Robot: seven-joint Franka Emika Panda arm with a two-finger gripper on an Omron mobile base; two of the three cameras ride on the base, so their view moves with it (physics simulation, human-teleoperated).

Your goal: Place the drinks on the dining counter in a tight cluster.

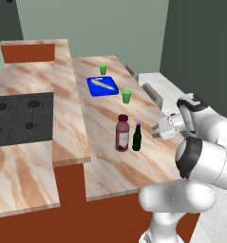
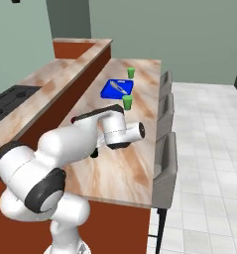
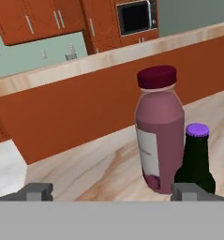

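Two green cups (image 1: 127, 96) beyond bottles (image 1: 122, 133)

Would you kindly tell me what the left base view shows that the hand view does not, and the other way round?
Left base view: a blue board, a far green cup and a near green cup on the dining counter, plus the black stove. Hand view: red-brown cabinets and a microwave beyond the counter. Both: the maroon bottle and the slim green bottle, standing close together on the dining counter.
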